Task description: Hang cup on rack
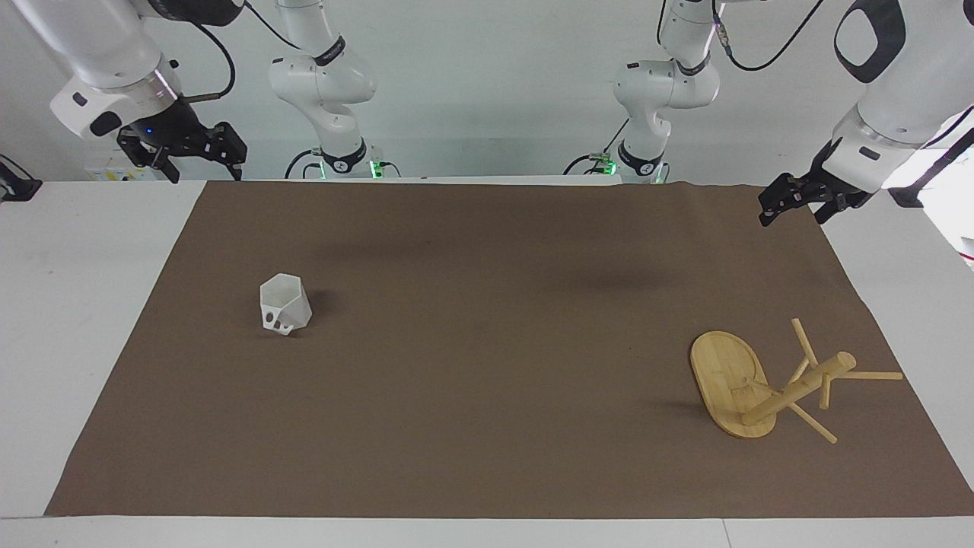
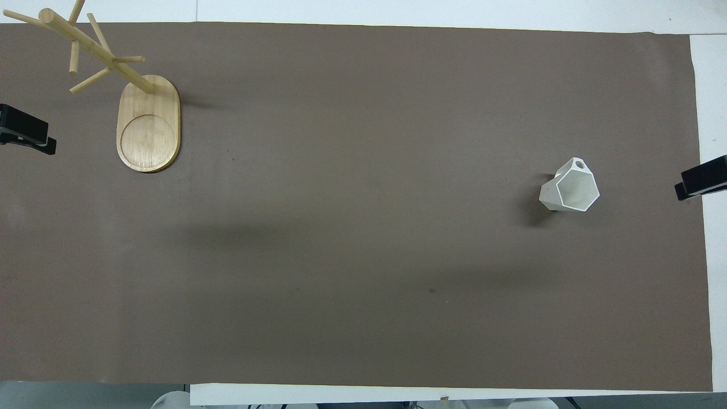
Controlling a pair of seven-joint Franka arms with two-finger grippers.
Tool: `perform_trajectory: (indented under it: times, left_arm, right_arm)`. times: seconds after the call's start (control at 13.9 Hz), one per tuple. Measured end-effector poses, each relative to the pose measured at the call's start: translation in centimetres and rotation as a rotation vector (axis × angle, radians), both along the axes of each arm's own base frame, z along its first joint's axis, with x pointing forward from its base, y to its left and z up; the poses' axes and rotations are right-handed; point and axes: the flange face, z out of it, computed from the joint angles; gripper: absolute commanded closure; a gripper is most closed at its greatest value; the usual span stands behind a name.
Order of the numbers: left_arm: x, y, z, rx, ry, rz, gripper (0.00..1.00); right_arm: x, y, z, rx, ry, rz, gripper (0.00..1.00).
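Cup sits upright on bench, well apart from right gripper; rack stands nearer left gripper. Both arms wait raised, nothing held. Fingers' state: open.

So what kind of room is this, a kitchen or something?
More likely a robotics lab: two white arms, left hand and right hand, over a brown mat holding just a cup and a rack.
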Motion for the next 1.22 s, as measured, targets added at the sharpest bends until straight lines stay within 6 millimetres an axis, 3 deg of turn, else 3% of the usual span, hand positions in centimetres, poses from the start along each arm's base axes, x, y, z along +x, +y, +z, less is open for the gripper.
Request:
perform_trajectory:
  times: [0.72, 0.93, 1.08, 1.22]
  left_arm:
    - [0.0, 0.0, 0.0, 0.0, 0.0, 0.0, 0.0]
    - [0.0, 0.0, 0.0, 0.0, 0.0, 0.0, 0.0]
    - [0.0, 0.0, 0.0, 0.0, 0.0, 0.0, 0.0]
    - [0.0, 0.0, 0.0, 0.0, 0.0, 0.0, 0.0]
  right_arm:
    - [0.0, 0.1, -0.1, 0.003, 0.005, 0.015, 0.0]
    - [0.2, -0.1, -0.3, 0.028, -0.002, 0.185, 0.0]
    - [0.4, -1.4, -0.8, 0.051, -0.007, 0.326, 0.0]
    - [1.1, -4.8, -2.2, 0.129, -0.027, 0.491, 0.0]
